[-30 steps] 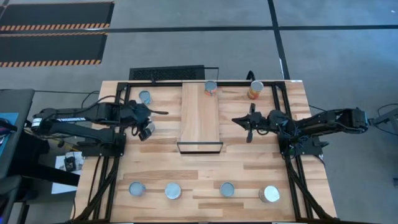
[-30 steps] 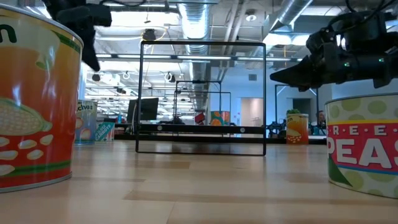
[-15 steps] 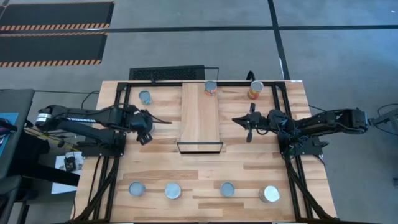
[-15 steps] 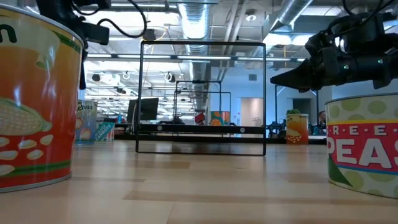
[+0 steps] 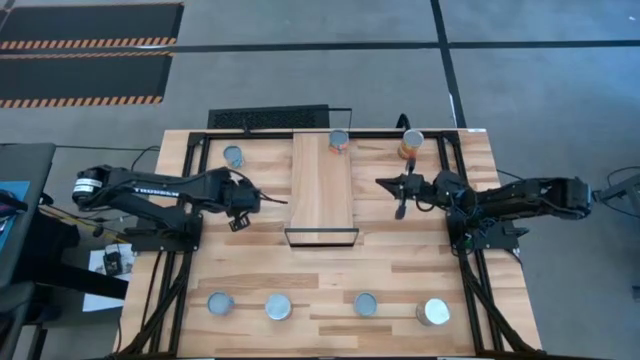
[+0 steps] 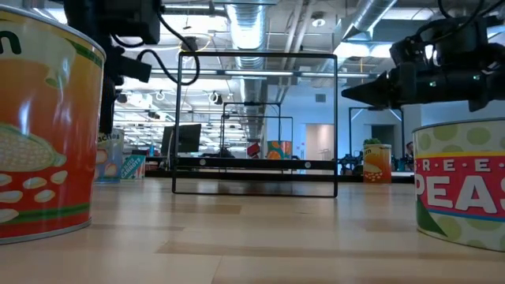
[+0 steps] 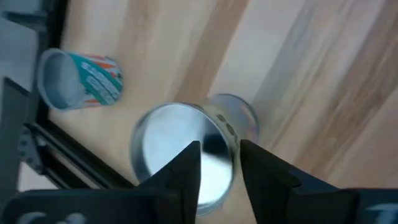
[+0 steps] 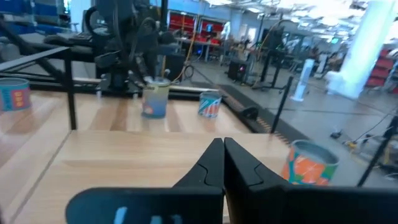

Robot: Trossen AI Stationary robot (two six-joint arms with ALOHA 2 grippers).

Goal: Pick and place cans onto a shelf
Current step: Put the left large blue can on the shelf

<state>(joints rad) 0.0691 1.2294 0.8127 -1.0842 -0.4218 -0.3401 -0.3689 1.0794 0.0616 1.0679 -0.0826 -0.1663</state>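
The shelf [image 5: 322,185], a light-wood plank in a thin black frame [image 6: 256,189], lies mid-table. An orange-labelled can [image 5: 338,140] stands on its far end. My left gripper [image 5: 243,207] hangs left of the shelf, fingers pointing down and a little apart [image 7: 221,155], right over a silver-topped can [image 7: 168,143]. That can stands on the table, as the right wrist view [image 8: 155,101] shows. The gripper hides it in the high view. My right gripper [image 5: 400,203] is shut [image 8: 221,158] and empty, above the table right of the shelf. My left gripper comes at the silver-topped can from above, its two fingertips [image 7: 189,165] over the can's round top [image 7: 158,140]. The gap between them is narrower than the can. I cannot tell whether they touch the top.
A teal-labelled can [image 5: 233,155] stands at the far left by the black table rail, and an orange can [image 5: 410,143] at the far right. Several cans [image 5: 278,306] line the near edge. Two of them, corn [image 6: 39,118] and peas [image 6: 461,181], fill the low view's sides.
My left gripper has gone down toward the table. It now covers the can that showed beside it in the high view. In the low view its fingers reach lower than before.
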